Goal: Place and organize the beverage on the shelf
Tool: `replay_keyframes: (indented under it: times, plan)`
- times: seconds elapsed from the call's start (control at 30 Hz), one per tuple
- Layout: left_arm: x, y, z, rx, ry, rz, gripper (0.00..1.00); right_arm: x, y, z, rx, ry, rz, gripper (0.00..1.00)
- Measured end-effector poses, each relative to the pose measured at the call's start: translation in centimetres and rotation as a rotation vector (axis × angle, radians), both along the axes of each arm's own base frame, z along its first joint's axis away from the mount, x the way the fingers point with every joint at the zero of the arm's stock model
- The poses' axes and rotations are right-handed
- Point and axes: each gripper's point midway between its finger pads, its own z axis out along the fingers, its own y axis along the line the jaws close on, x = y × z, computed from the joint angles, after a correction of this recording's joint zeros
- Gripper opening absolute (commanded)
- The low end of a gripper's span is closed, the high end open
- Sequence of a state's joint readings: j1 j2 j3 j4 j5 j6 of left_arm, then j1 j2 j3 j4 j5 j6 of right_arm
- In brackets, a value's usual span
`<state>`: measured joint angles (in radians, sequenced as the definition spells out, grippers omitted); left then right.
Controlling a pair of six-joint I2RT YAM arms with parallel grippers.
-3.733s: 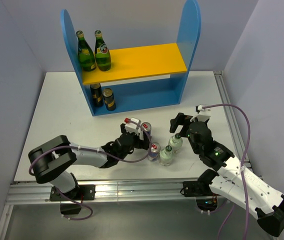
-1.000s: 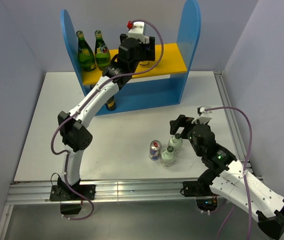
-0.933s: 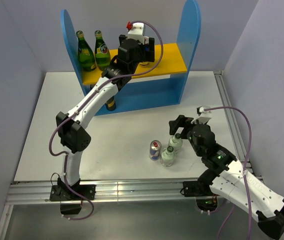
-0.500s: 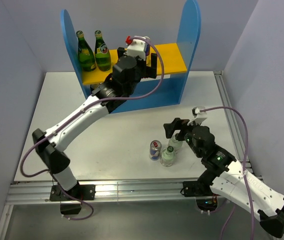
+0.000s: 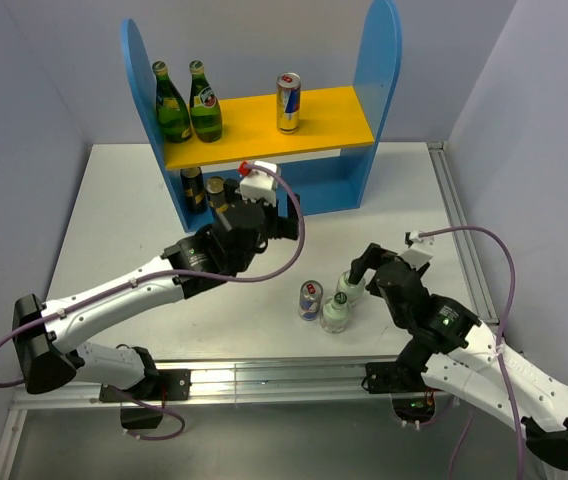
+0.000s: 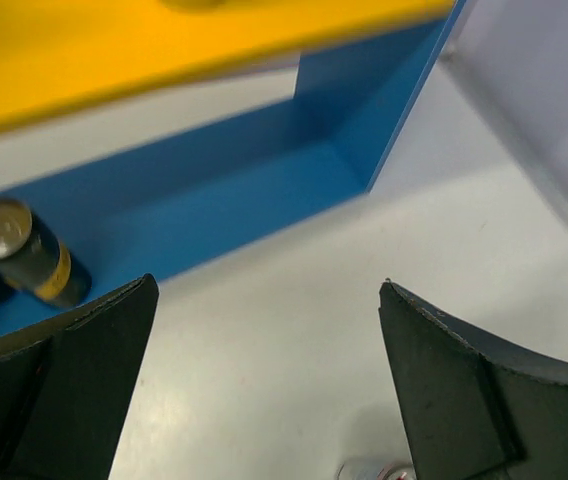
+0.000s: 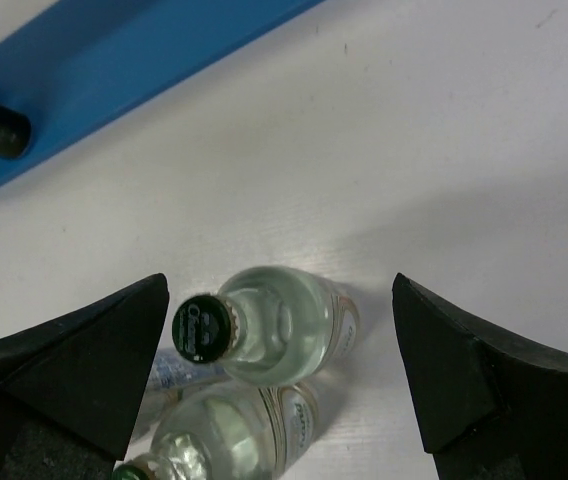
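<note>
One blue-and-silver can (image 5: 287,102) stands upright on the yellow upper board of the shelf (image 5: 336,115), a little right of centre near the top of the overhead view. It is well apart from two green bottles (image 5: 187,102) at the board's left end. On the lower level, toward the left, two dark cans (image 5: 205,190) stand side by side. The second blue-and-silver can (image 5: 309,300) stands upright on the white table (image 5: 114,220), just below the middle of the frame. Two clear bottles (image 5: 342,298) stand close together just to its right.

The left gripper (image 6: 267,285) hangs over the table in front of the shelf, near the centre of the overhead view. Its jaws are spread wide and hold nothing. Its wrist view shows the shelf's lower right corner, with one dark can at the left edge.

The right gripper (image 7: 282,282) is right of the bottles in the overhead view, its jaws also wide apart and empty. In its wrist view a dark-capped clear bottle lies between the two fingers, and neither finger touches it. Whether the fingers reach down to the bottle's height cannot be told.
</note>
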<state>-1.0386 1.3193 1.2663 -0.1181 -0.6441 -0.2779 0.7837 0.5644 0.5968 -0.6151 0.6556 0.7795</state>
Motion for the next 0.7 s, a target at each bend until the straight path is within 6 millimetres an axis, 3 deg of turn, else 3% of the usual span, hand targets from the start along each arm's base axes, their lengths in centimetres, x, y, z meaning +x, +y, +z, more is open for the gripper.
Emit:
replay_keyframes:
  times: [0.13,0.2,0.43,0.7]
  plan:
    - [-0.9,0.6,-4.8,0.046,0.077,0.009,0.99,-1.3,1.2,-0.9,0.003,0.045,0.047,1.00]
    - [-1.3,1.0,-5.8,0.050,0.095,0.015,0.99,-2.0,2.0,-1.0,0.012,0.059,0.071,1.00]
    - [-2.4,1.8,-5.3,-0.009,0.096,0.015,0.99,-4.2,3.9,-2.1,-0.010,0.105,0.124,1.00]
    - [-2.8,1.9,-6.5,-0.018,0.112,0.016,0.99,-3.9,3.4,-2.3,-0.015,0.095,0.036,1.00]
